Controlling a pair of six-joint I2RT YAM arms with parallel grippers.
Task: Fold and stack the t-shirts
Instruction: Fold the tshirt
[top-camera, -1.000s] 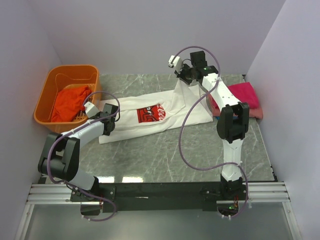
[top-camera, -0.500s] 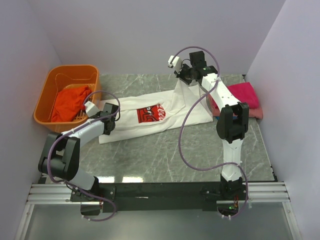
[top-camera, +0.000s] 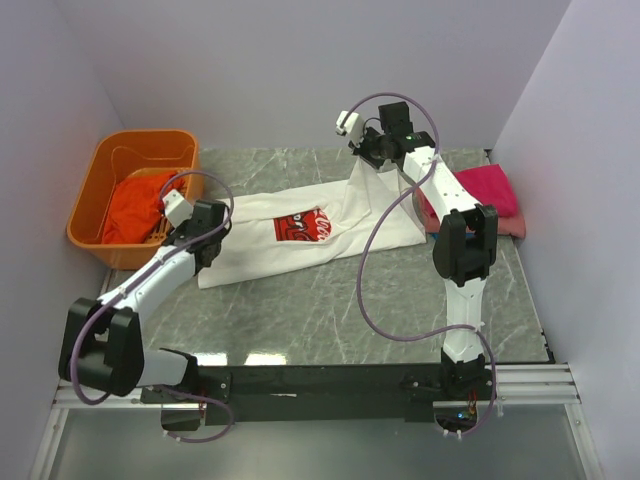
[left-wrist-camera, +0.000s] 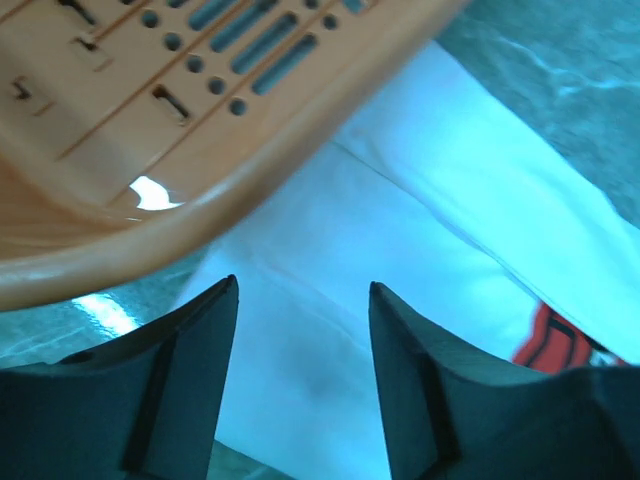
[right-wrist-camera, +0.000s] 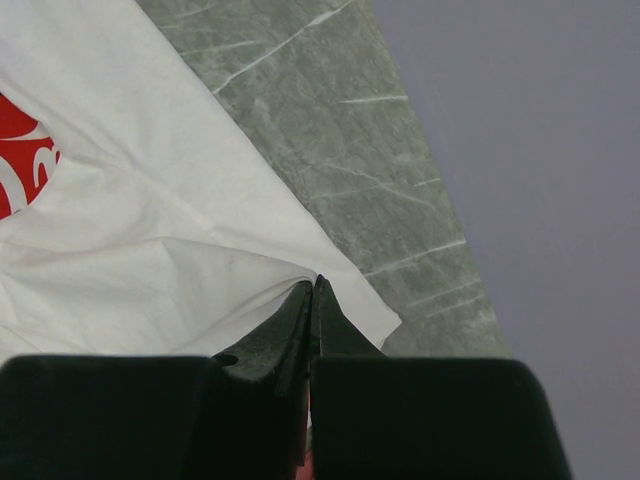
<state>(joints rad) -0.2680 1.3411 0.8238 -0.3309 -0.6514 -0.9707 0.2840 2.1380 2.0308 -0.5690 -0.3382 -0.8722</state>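
Pinching the white t-shirt (top-camera: 255, 248) at its far-right edge with my right claw (right-wrist-camera: 313, 285), left claw (left-wrist-camera: 303, 290) spread wide above its left end, long axis lying left-right

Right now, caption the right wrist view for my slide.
Right gripper pinching a fold of the white t-shirt over the grey marble table.

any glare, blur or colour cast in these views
Left wrist: bluish cast over the white shirt, the basket close and soft with a bright glint; top external: bright reflections on the table at its near edge; right wrist: cloth sharp, right end effector nearly black.
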